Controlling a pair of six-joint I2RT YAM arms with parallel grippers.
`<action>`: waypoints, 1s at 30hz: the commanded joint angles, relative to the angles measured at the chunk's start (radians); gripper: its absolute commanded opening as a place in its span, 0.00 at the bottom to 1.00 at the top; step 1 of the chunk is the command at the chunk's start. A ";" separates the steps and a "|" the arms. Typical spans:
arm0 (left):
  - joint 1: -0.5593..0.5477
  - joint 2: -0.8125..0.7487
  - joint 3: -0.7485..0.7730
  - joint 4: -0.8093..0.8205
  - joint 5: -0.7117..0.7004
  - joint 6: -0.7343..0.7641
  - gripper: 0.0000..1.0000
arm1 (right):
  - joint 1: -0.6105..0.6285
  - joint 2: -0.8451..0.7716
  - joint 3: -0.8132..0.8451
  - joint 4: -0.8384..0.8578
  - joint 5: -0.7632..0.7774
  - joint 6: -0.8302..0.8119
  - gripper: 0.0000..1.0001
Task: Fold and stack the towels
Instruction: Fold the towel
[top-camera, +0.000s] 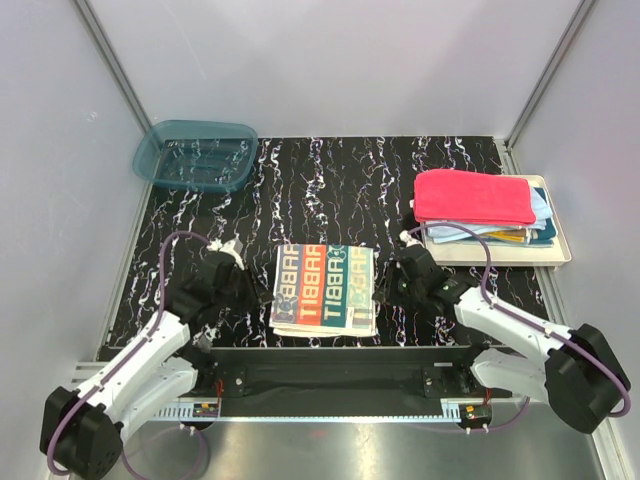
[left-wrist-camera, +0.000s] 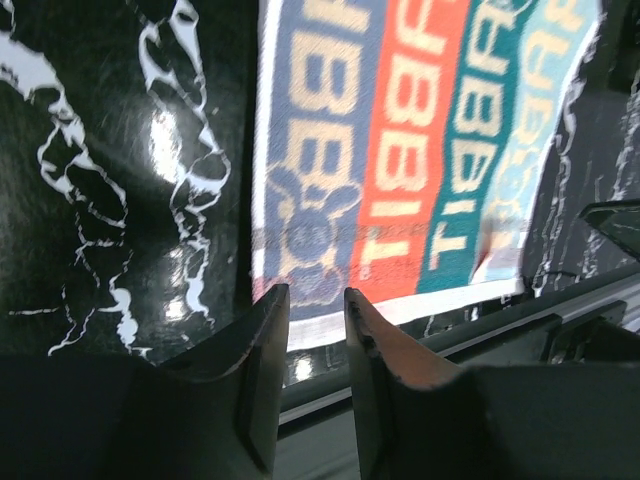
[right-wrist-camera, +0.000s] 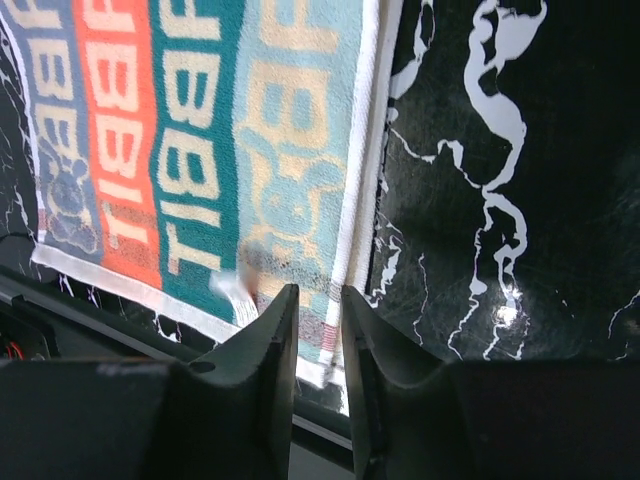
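A folded towel (top-camera: 325, 288) with red, teal and blue lettered stripes lies flat in the middle of the black marbled table. My left gripper (top-camera: 232, 262) sits just off its left side, and in the left wrist view its jaws (left-wrist-camera: 317, 292) stand parted above the towel's (left-wrist-camera: 400, 150) white-edged near corner with nothing between them. My right gripper (top-camera: 405, 262) is at the towel's right side. Its jaws (right-wrist-camera: 320, 290) are slightly parted over the towel's (right-wrist-camera: 200, 150) right hem, apart from the cloth. A red-pink towel (top-camera: 472, 196) tops a stack of folded towels at the right.
The stack rests on a cream tray (top-camera: 555, 255) at the right edge of the table. A translucent teal bin (top-camera: 195, 155) stands at the back left. A metal rail (top-camera: 330, 360) runs along the table's near edge, just below the towel.
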 joint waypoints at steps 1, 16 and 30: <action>-0.004 0.068 0.101 0.058 -0.005 0.025 0.33 | 0.008 0.025 0.096 0.008 0.049 -0.030 0.30; -0.047 0.153 0.067 0.103 -0.059 -0.018 0.39 | 0.021 0.055 0.093 -0.043 0.023 -0.002 0.32; -0.050 0.121 0.063 0.060 -0.102 -0.034 0.49 | 0.100 -0.017 0.045 -0.124 0.052 0.070 0.36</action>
